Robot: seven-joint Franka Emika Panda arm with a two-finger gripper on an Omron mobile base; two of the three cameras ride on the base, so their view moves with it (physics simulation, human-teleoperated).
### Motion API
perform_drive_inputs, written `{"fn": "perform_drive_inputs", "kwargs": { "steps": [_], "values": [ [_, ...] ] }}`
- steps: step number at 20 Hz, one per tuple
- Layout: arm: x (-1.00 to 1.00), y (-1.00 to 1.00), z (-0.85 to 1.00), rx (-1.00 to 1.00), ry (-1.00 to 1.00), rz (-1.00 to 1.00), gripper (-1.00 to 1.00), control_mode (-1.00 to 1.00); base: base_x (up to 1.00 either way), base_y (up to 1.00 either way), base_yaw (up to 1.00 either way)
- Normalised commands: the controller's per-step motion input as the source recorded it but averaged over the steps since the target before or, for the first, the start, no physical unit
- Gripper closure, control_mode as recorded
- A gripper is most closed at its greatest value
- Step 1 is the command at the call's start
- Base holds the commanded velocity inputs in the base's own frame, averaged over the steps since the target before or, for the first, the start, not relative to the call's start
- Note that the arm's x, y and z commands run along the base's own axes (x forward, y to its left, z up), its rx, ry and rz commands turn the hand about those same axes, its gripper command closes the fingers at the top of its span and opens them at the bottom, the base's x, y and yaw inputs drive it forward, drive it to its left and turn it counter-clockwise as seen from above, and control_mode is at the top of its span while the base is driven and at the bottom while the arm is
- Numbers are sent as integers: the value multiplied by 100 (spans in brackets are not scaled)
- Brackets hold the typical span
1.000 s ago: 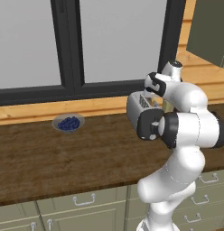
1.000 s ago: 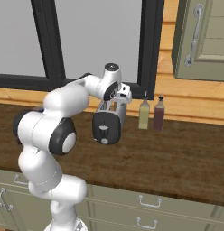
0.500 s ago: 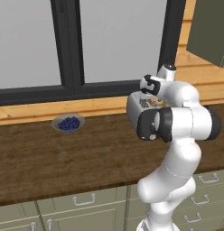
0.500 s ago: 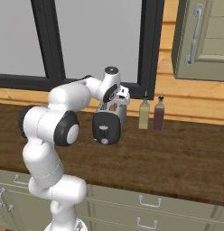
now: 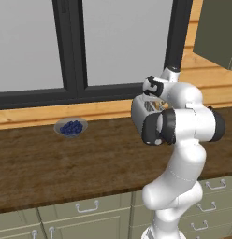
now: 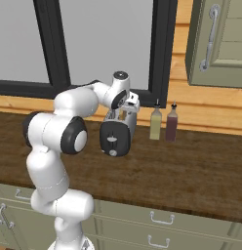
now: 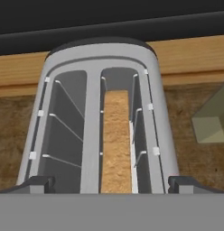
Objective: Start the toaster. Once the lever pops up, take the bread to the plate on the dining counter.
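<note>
The silver-grey toaster (image 6: pixel 116 137) stands on the brown worktop below the window, its dark end panel facing the right base view. A small pale lever (image 6: pixel 112 138) sits on that panel. From straight above, the toaster (image 7: pixel 91 113) shows two slots, and the tan bread (image 7: pixel 116 140) stands in the right one. My gripper (image 7: pixel 111 185) hovers just over the toaster top, open wide, its fingertips (image 7: pixel 38 184) spread to about the toaster's width with nothing between them. The gripper (image 6: pixel 125 109) is also seen from the side above the toaster. The plate and the dining counter are out of view.
A small grey bowl of blueberries (image 5: pixel 71 127) sits on the worktop (image 5: pixel 66 163) to the left. Two bottles, olive (image 6: pixel 155 124) and dark red (image 6: pixel 171 124), stand close to the toaster's right side. Window frame and wooden sill run behind; drawers lie below the worktop edge.
The hand has eased slightly down and leftward over the toaster, and the elbow has swung a little. The jaws stay open. Toaster, bread and bowl have not moved.
</note>
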Motion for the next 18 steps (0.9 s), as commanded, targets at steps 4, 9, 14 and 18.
{"fn": "perform_drive_inputs", "kwargs": {
  "steps": [4,9,14,18],
  "values": [
    [0,0,-5,0,0,0,100,-100,0,0,0],
    [0,0,-3,0,0,0,100,-100,0,0,0],
    [0,0,-1,0,0,0,100,-100,0,0,0],
    [0,-4,5,0,-1,1,100,-100,0,0,0]
  ]
}}
